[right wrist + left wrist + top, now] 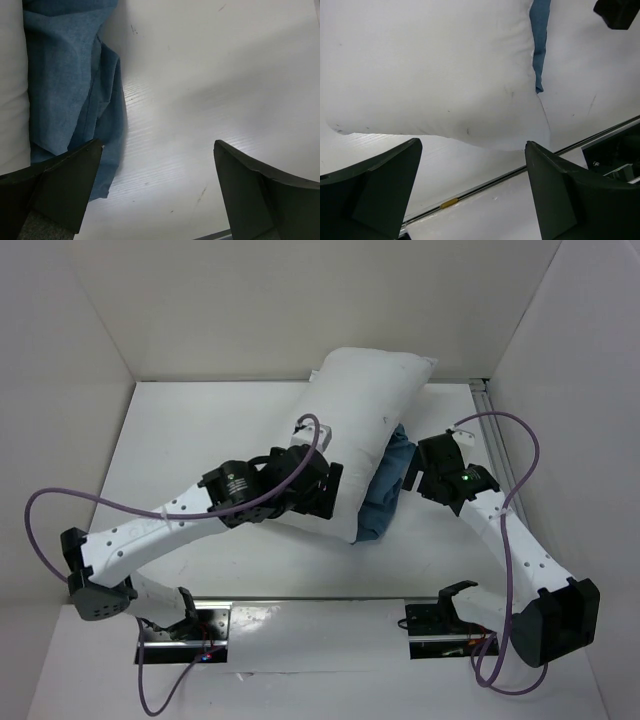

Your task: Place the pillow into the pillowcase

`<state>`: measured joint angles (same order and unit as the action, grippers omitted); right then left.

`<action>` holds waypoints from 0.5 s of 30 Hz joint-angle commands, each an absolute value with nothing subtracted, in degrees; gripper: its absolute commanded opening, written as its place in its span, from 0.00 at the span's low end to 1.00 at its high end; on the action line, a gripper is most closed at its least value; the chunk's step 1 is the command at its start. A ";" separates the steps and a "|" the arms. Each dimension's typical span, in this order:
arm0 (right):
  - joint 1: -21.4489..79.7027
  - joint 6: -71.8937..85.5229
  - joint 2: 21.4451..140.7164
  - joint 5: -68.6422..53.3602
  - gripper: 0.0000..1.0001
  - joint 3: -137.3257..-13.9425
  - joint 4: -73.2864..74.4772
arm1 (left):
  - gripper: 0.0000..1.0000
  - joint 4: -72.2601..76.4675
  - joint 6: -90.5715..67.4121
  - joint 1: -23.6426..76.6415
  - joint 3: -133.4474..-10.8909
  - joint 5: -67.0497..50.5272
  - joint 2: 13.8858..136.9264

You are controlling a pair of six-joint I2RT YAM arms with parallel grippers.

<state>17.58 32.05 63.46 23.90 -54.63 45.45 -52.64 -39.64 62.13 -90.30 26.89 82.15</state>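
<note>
Two wide-open, empty jaws: left arm (180,508) bent over pillow (370,400), right arm (520,545) low beside pillowcase (385,492).

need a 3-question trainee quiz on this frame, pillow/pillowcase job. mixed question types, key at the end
1. True or false: the pillow is already inside the pillowcase.
2. Where does the blue pillowcase show? A) peeking out from the pillow's edge on the robot's right; B) spread out on the robot's left of the pillow; C) draped over the top of the pillow.
3. Fill in: the left gripper and the right gripper both have their jaws ____ (open or shut).
Key: 1 false; 2 A; 3 open.
</note>
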 commanded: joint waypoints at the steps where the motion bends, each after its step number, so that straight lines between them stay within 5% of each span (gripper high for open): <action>1: 17.23 32.61 63.54 23.91 1.00 -55.11 44.03 | 0.97 -52.12 -39.81 62.23 -89.74 28.39 79.72; 15: 17.23 32.08 61.71 21.71 1.00 -54.59 44.56 | 0.96 -51.59 -39.02 62.23 -92.81 20.31 87.80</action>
<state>17.58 32.10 63.48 22.17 -54.63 45.10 -52.31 -39.22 62.13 -90.39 22.55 86.17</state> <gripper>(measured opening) 0.999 0.963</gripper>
